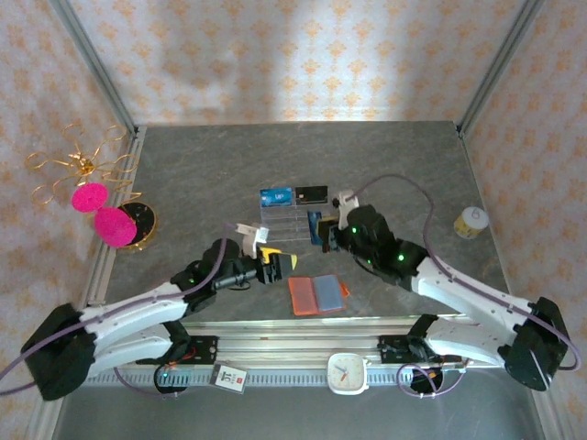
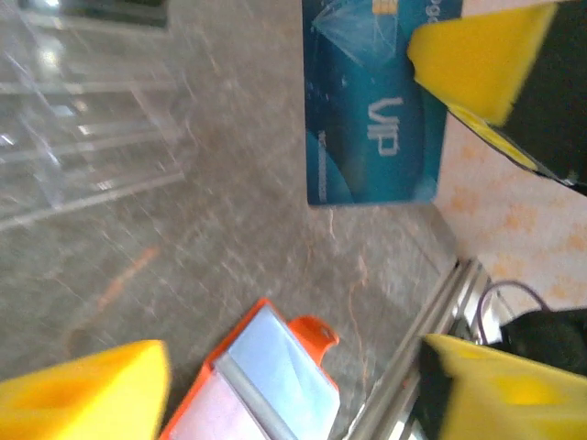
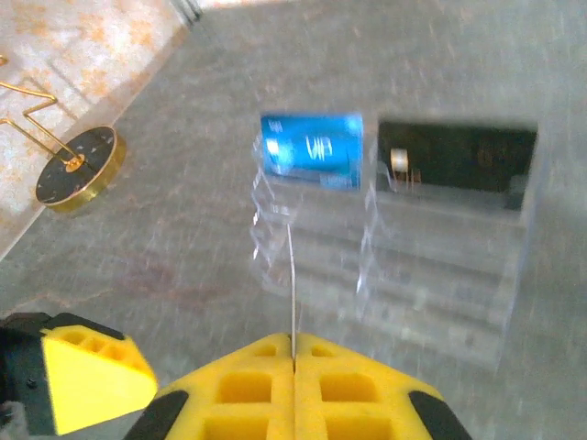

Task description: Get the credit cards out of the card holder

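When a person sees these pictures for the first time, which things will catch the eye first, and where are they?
Probably the two bright pink ornaments on a gold wire stand at the far left. Next, the orange card holder, lying open near the front edge of the table, and the blue card and black card side by side at the far edge of the clear tray.
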You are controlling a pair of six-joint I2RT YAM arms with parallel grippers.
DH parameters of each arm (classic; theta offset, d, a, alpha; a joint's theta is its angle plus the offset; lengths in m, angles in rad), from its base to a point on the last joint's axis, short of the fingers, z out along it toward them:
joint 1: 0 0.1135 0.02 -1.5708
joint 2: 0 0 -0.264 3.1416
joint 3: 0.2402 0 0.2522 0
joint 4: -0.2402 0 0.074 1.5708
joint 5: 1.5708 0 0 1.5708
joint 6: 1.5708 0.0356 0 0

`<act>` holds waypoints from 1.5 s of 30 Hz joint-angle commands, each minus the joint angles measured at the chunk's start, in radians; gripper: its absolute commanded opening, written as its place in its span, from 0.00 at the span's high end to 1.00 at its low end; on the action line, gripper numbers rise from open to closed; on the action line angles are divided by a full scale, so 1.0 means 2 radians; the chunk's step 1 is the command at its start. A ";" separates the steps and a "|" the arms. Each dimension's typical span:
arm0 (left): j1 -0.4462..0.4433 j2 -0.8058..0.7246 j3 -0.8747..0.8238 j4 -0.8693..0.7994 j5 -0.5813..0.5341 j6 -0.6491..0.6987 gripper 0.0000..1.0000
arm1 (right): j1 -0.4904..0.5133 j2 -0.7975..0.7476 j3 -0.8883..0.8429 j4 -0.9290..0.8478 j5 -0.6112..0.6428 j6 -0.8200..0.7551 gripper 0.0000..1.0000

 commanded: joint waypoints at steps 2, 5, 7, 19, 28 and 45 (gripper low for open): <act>0.020 -0.082 0.017 -0.126 -0.056 0.017 0.01 | -0.019 0.062 0.076 0.020 -0.077 -0.143 1.00; 0.023 -0.136 0.031 -0.177 -0.101 0.042 0.01 | -0.026 0.116 0.143 -0.014 -0.116 -0.218 1.00; 0.023 -0.161 0.040 -0.202 -0.125 0.052 0.01 | -0.028 0.158 0.194 -0.059 -0.143 -0.277 1.00; 0.034 -0.182 0.087 -0.271 -0.226 0.094 0.01 | -0.066 0.373 0.486 -0.326 -0.223 -0.552 1.00; 0.035 -0.200 0.086 -0.266 -0.289 0.104 0.01 | -0.076 0.516 0.677 -0.468 -0.223 -0.666 1.00; 0.037 -0.179 0.085 -0.260 -0.293 0.110 0.01 | -0.084 0.570 0.703 -0.459 -0.212 -0.681 1.00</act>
